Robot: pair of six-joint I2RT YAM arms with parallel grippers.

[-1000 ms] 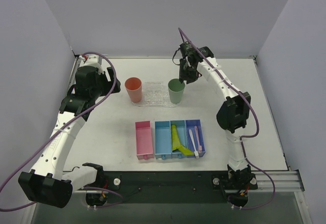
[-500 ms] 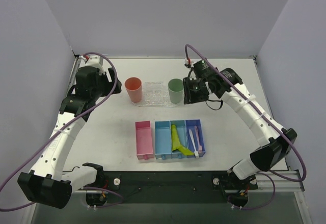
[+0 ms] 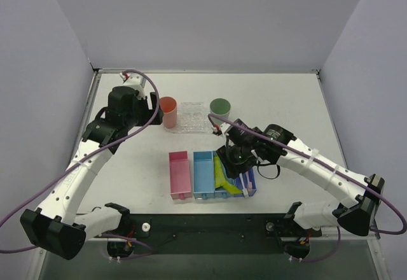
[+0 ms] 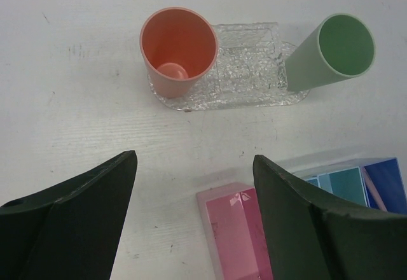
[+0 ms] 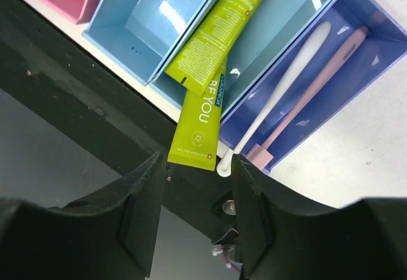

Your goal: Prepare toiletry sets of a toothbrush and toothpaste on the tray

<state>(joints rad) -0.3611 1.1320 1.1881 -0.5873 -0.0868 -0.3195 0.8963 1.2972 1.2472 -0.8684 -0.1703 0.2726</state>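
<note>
Two yellow-green toothpaste tubes (image 5: 219,38) lie overlapped in the teal bin (image 5: 289,13), the lower one (image 5: 200,127) sticking out over the bin's front edge. A white toothbrush (image 5: 286,83) and a pink toothbrush (image 5: 321,70) rest in the dark blue bin (image 5: 362,95). My right gripper (image 5: 196,165) hovers open just above the tubes' near end, holding nothing; from above the right gripper (image 3: 232,158) is over the bins. The clear tray (image 4: 191,105) lies at the back between two cups. My left gripper (image 4: 194,165) is open and empty, short of the tray.
An orange cup (image 4: 178,44) stands on the tray's left end and a green cup (image 4: 331,51) on its right end. A pink bin (image 3: 180,175) and a light blue bin (image 3: 202,173) sit left of the teal one. The black front rail (image 5: 57,95) runs in front of the right gripper.
The right arm has swung from the green cup at the back down to the bins at the front, its jaws widening. The left arm has shifted slightly toward the orange cup.
</note>
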